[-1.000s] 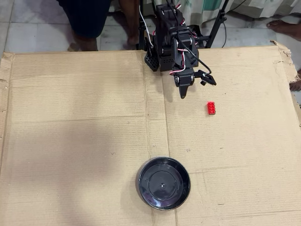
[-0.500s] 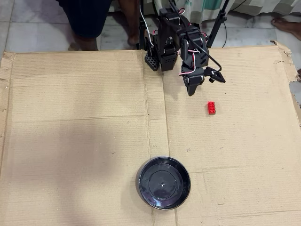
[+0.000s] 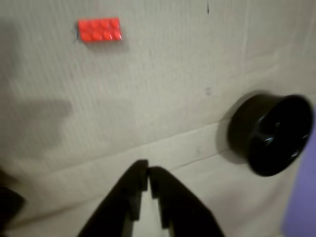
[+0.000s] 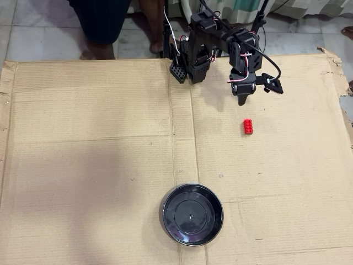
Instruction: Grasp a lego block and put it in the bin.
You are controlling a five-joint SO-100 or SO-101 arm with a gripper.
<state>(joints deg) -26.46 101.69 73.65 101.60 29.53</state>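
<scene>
Overhead view: there is one lego block (image 4: 248,127), small and red, lying on the cardboard sheet (image 4: 88,154) right of the middle. There is one bin (image 4: 192,215), round and black, near the bottom middle, well apart from the block. One black arm (image 4: 212,41) comes in from the top, and its gripper (image 4: 242,100) hangs near the block, just above it in the frame, not touching it. From here I cannot tell how the jaws stand. Wrist view: the one block (image 3: 99,30) sits in the upper left. The one bin (image 3: 270,134) is at the right edge, blurry. The gripper (image 3: 148,174) pokes up from the bottom, its two tips almost touching, holding nothing. Its lower part is cut off by the frame.
</scene>
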